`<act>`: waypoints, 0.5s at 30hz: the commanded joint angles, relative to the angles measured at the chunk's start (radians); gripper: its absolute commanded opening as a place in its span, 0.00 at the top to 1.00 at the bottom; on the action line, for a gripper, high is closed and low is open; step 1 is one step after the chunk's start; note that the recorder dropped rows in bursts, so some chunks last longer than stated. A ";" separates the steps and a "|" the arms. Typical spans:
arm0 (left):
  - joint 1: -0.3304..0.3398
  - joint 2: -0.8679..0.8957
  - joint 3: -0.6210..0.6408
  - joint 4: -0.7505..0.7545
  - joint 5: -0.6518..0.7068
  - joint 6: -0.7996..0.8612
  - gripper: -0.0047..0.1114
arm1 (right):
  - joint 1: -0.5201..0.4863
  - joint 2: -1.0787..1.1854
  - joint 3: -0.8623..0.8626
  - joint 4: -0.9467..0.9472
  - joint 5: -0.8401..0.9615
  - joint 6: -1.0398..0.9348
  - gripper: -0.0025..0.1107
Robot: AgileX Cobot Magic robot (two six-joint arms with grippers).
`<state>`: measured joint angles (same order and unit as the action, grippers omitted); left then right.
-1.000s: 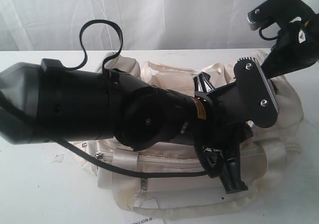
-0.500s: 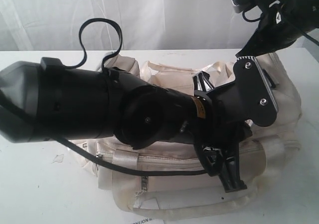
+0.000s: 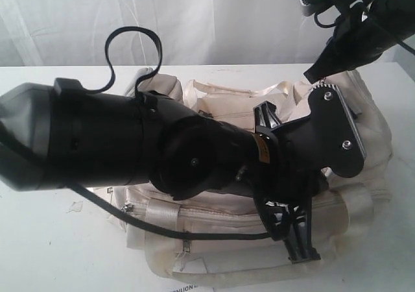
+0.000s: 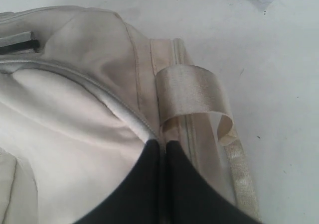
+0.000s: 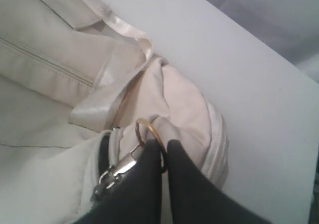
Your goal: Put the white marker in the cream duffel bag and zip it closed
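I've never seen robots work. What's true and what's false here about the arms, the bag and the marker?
1. The bag lies on a white table. True.
2. A marker lies on the table beside the bag. False: no marker shows in any view.
3. The right gripper pinches a gold ring at the bag's end. True.
4. The left gripper is wide open. False: it is shut, tips against the bag's fabric.

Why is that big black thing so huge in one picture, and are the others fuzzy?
Exterior view: the left arm is close to the camera, so it looks huge and hides much of the cream duffel bag. Left wrist view: the black fingertips are soft-edged, the bag sharper. Right wrist view: dimmer, fingertips blurry too.
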<state>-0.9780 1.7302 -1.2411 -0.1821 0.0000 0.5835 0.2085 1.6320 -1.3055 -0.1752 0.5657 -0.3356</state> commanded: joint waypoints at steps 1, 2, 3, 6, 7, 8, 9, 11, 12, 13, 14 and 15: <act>-0.011 -0.008 0.006 -0.002 0.049 -0.008 0.96 | -0.010 -0.016 -0.010 0.072 0.031 -0.064 0.89; -0.011 -0.008 0.006 -0.002 0.051 -0.011 0.96 | -0.010 -0.016 -0.010 0.076 0.052 -0.066 0.86; -0.011 -0.008 0.006 -0.002 0.051 -0.011 0.96 | -0.010 -0.016 -0.010 0.093 0.074 -0.083 0.82; -0.011 -0.008 0.006 -0.002 0.065 -0.011 0.87 | -0.010 -0.018 -0.010 0.143 0.107 -0.125 0.69; -0.011 -0.008 0.006 -0.002 0.067 -0.011 0.82 | -0.010 -0.018 -0.010 0.153 0.111 -0.125 0.66; -0.011 -0.008 0.006 -0.002 0.069 -0.012 0.76 | -0.010 -0.023 -0.009 0.160 0.111 -0.125 0.65; -0.011 -0.008 0.006 -0.002 0.069 -0.024 0.71 | -0.010 -0.025 -0.009 0.175 0.111 -0.125 0.64; -0.011 -0.008 0.006 -0.002 0.064 -0.047 0.62 | -0.010 -0.039 -0.009 0.189 0.115 -0.131 0.63; -0.011 -0.008 0.006 -0.002 0.061 -0.062 0.59 | -0.010 -0.049 -0.007 0.194 0.118 -0.131 0.63; -0.011 -0.008 0.006 -0.002 0.059 -0.073 0.58 | -0.010 -0.060 -0.007 0.200 0.121 -0.131 0.63; -0.009 -0.008 0.006 -0.002 0.057 -0.083 0.57 | -0.010 -0.071 -0.007 0.210 0.122 -0.131 0.63; -0.005 -0.008 0.006 -0.002 0.057 -0.094 0.58 | -0.010 -0.085 -0.007 0.214 0.125 -0.131 0.63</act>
<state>-0.9826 1.7302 -1.2411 -0.1792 0.0458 0.5291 0.2085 1.5859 -1.3097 0.0182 0.6814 -0.4565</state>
